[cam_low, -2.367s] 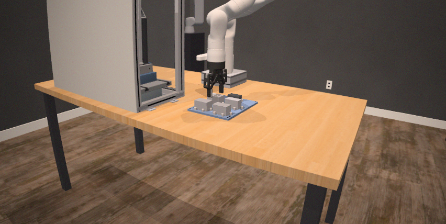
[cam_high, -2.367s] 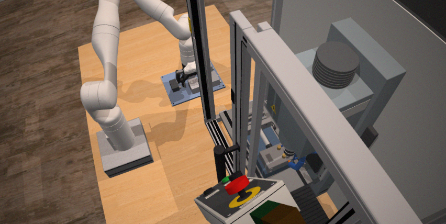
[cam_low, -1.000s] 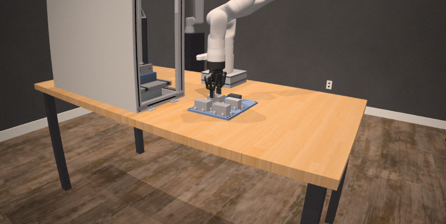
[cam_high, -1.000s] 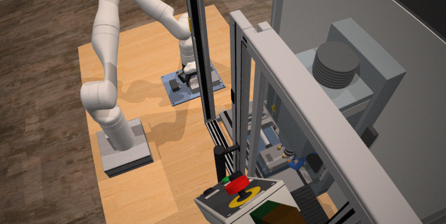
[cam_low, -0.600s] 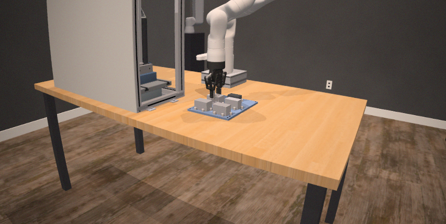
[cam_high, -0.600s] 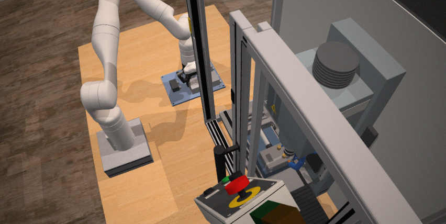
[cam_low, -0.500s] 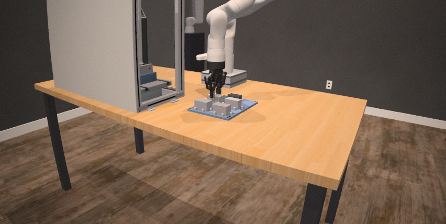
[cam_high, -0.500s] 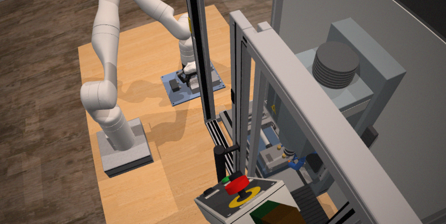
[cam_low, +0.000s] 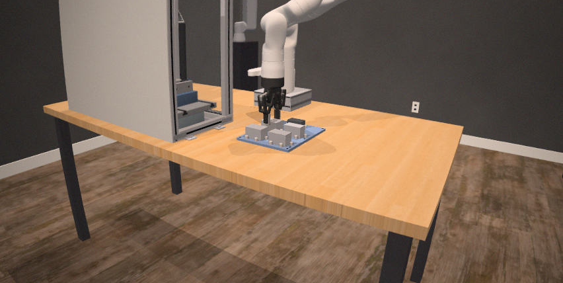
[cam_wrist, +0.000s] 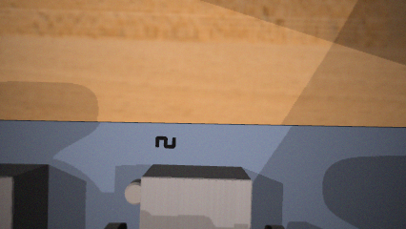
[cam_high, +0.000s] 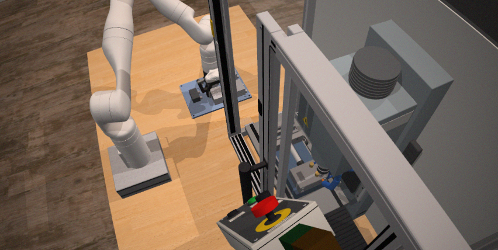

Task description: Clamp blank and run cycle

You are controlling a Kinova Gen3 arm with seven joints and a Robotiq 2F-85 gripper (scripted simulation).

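Exterior view: four light-grey blanks (cam_high: 216,95) (cam_low: 279,137) (cam_wrist: 195,196) and, at one o'clock, one dark setting master (cam_high: 194,95) (cam_low: 295,121) on one blue plate (cam_high: 200,113) (cam_low: 314,129) (cam_wrist: 224,143); one wooden table (cam_high: 149,60) (cam_low: 374,162) (cam_wrist: 143,72).

Grey block (cam_wrist: 195,200) beside round peg (cam_wrist: 132,194), blue plate (cam_wrist: 210,143), printed 2 (cam_wrist: 166,142)

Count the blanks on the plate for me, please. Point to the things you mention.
4: one between the open jaws (blank (cam_high: 216,93) (cam_low: 271,124) (cam_wrist: 195,197)); in the exterior view, one at left (cam_high: 239,87) (cam_low: 256,131) (cam_wrist: 6,202), one in front (cam_low: 279,137), one at right (cam_low: 294,130). The jaws could hide another.
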